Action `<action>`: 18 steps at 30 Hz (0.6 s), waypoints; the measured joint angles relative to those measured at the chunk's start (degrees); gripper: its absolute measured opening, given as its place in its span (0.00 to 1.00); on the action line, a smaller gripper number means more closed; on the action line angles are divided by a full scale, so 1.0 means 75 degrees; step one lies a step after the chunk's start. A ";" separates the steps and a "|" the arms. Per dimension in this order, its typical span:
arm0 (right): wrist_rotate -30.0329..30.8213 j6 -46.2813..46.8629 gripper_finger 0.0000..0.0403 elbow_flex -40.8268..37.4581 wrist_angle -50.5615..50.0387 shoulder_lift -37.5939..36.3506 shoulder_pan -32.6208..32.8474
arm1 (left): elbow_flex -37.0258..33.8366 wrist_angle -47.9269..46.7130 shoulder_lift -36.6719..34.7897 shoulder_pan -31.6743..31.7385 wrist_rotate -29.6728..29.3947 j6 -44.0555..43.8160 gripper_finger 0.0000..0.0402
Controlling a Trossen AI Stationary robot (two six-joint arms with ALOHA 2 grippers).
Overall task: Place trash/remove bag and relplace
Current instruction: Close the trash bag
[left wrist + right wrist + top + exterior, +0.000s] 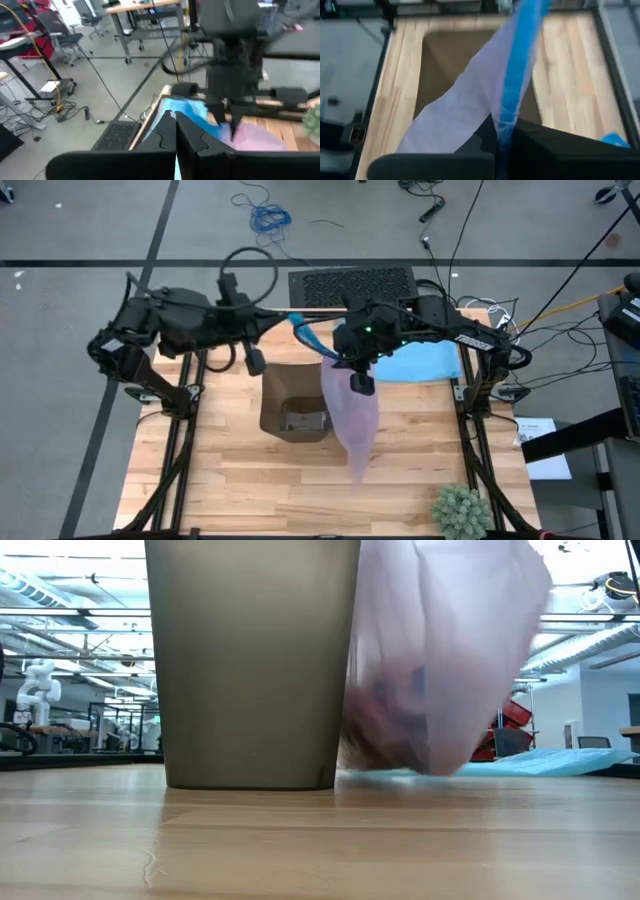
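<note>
Both grippers are closed. Right gripper [358,377] pinches the top of the bag [352,420], together with a blue strip [520,65], and the bag hangs down beside the bin [293,402], its bottom at the table [230,480]. Left gripper [256,361] sits shut on the end of the blue strip near the bin's back edge. Dark trash [400,710] shows through the bag. Light blue bag [420,362] lies behind; plant [462,510] at the front corner.
</note>
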 joint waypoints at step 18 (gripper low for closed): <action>-0.0006 0.0213 0.31 -0.0011 0.0652 -0.0484 -0.0006 | 0.0003 -0.0007 0.0245 -0.0006 0.0888 -0.1141 0.05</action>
